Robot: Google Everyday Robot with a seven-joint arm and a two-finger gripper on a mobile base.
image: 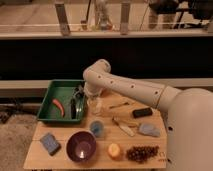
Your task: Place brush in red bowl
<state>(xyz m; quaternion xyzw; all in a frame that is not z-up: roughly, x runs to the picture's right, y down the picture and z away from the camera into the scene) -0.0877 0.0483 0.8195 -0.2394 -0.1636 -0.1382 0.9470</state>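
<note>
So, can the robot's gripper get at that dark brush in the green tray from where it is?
Probably yes. The gripper hangs over the right side of the green tray, jaws open, high up and to the right of the brush. Nothing covers the brush; the red chili-like piece lies apart to its left.

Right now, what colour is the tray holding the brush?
The tray is green, seen in the camera view; the brush lies inside, the pincer over its edge.
</note>
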